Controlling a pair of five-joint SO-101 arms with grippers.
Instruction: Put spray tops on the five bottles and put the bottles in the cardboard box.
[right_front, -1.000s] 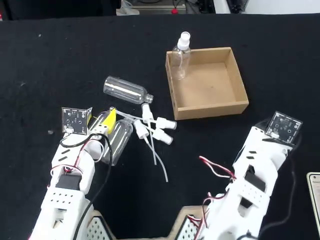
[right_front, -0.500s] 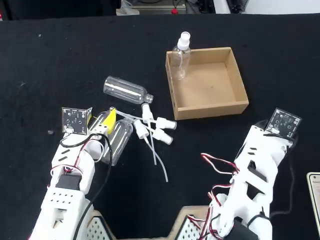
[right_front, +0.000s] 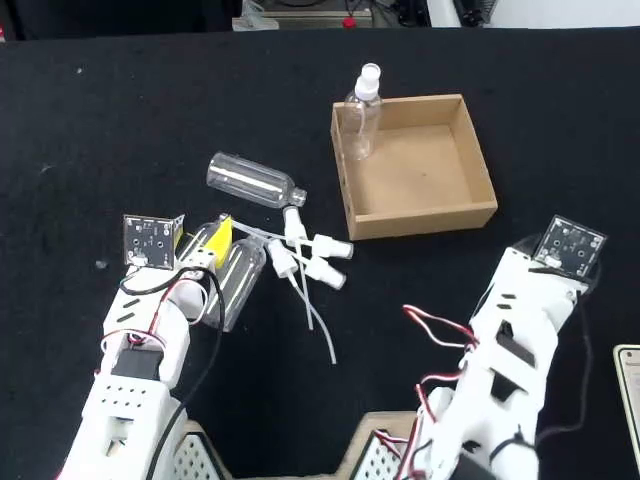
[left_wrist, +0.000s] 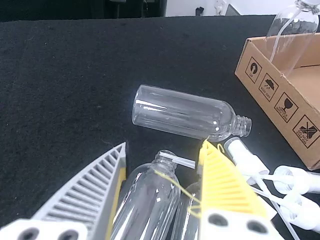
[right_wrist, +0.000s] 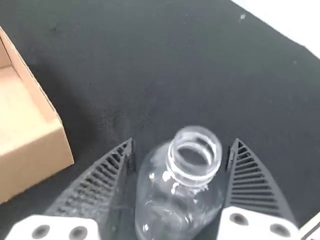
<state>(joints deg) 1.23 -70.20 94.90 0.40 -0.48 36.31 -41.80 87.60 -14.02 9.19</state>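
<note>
High view: fixed overhead, looking down on the whole table (right_front: 100, 120), arms at its near edge. Left wrist view: low, close behind the left claw (left_wrist: 164, 150), facing the cardboard box (left_wrist: 280, 100). Right wrist view: very close, looking along the right claw (right_wrist: 182, 145) at a clear bottle (right_wrist: 177, 202). All three share the box's wall.

Five bottles (right_front: 252, 181), four loose spray tops (right_front: 318, 268), one cardboard box (right_front: 420, 215).

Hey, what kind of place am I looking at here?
Likely a robotics lab bench: two small robot arms at a black-covered table, with clear bottles, spray tops and a cardboard box laid out.
</note>
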